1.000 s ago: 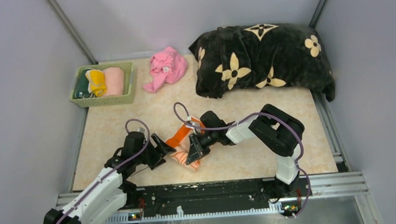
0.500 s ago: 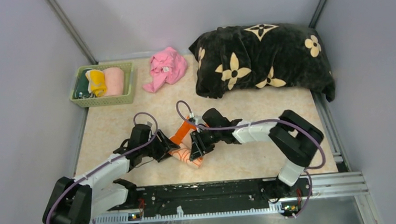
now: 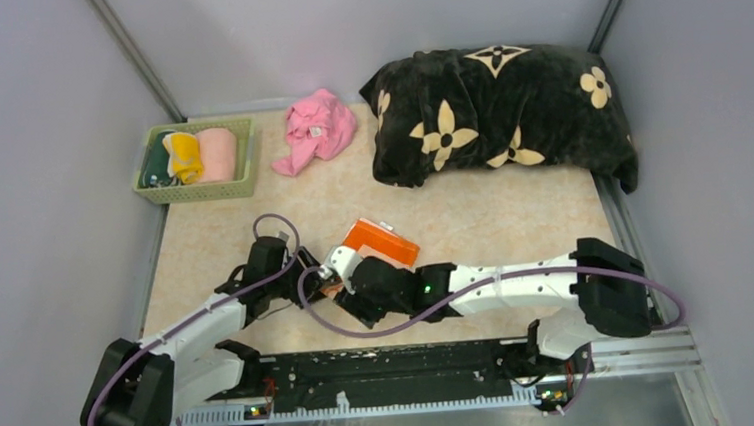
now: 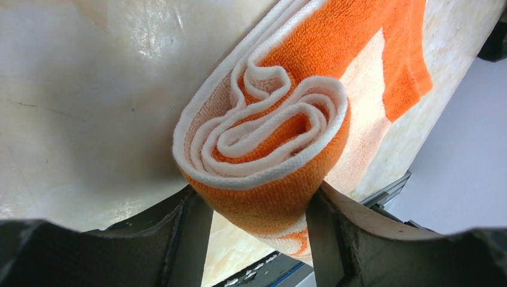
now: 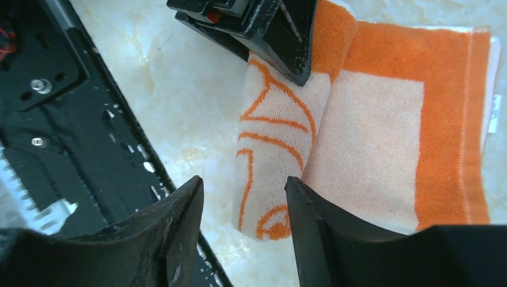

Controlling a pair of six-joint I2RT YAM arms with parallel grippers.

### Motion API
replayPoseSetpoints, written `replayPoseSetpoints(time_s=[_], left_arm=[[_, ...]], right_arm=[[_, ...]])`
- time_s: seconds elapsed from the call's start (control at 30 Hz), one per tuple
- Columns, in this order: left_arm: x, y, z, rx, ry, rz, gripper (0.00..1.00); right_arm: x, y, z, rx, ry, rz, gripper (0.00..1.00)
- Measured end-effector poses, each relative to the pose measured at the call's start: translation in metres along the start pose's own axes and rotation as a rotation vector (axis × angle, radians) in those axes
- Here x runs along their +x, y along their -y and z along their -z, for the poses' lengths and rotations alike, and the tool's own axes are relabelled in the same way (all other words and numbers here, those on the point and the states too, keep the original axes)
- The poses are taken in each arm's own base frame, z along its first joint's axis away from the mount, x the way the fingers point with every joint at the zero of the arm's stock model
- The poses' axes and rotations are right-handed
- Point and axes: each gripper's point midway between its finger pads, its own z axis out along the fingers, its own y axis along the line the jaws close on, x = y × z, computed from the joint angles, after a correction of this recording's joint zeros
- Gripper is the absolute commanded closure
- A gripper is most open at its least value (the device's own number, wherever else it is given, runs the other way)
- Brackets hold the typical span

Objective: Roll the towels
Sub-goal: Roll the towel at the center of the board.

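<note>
A peach towel (image 3: 383, 243) with an orange border lies at the table's front middle, partly rolled. The roll (image 4: 263, 131) shows its spiral end in the left wrist view. My left gripper (image 4: 256, 200) (image 3: 313, 276) is shut on that end, a finger pressed on each side. My right gripper (image 5: 244, 185) (image 3: 350, 281) hangs open over the roll's other end (image 5: 269, 161), one finger beside the seam and the other clear of the cloth. The unrolled part (image 5: 394, 137) lies flat beside the roll. A left finger (image 5: 287, 36) shows at the roll's far end.
A green basket (image 3: 241, 187) at the back left holds rolled cloths. A crumpled pink cloth (image 3: 315, 127) lies next to it. A big black blanket with beige flowers (image 3: 501, 114) fills the back right. The black front rail (image 5: 54, 119) runs close to the roll.
My right gripper has let go of the towel and opened, and has risen straight up. My left gripper closed on the roll's end. The loose part now lies flat.
</note>
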Motion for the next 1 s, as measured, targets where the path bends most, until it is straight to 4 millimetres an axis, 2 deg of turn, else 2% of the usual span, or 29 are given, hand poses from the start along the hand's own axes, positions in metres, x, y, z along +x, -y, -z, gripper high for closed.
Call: replayPoseSetpoints(time_s=[0.1,0.17,0.4,0.5,0.67,0.73,0.83,1.0], left_arm=[[0.0,0.0,0.0,-0.001,0.003,0.001,0.38],[0.0,0.0,0.0,-0.001,0.003,0.002,0.37],[-0.001,0.001,0.001,0.003,0.006,0.001,0.3],[-0.001,0.002,0.001,0.009,0.009,-0.001,0.25],[-0.005,0.004,0.004,0.009,0.028,-0.01,0.19],[-0.006,0.003,0.007,-0.001,0.039,-0.014,0.17],[-0.006,-0.001,0.014,-0.019,0.055,-0.025,0.16],[-0.013,-0.001,0.032,-0.029,0.118,-0.054,0.15]], right_arm=[[0.003,-0.004,-0.008,0.052,-0.012,0.079,0.46],[0.012,-0.004,-0.018,0.082,-0.039,0.122,0.46],[0.047,0.014,-0.049,0.19,-0.136,0.217,0.47],[0.053,0.021,-0.056,0.23,-0.151,0.245,0.51],[0.056,0.027,-0.062,0.264,-0.164,0.278,0.63],[0.056,0.027,-0.063,0.251,-0.165,0.273,0.72],[0.053,0.025,-0.064,0.182,-0.162,0.229,0.8],[0.043,0.015,-0.065,-0.089,-0.126,0.003,0.85]])
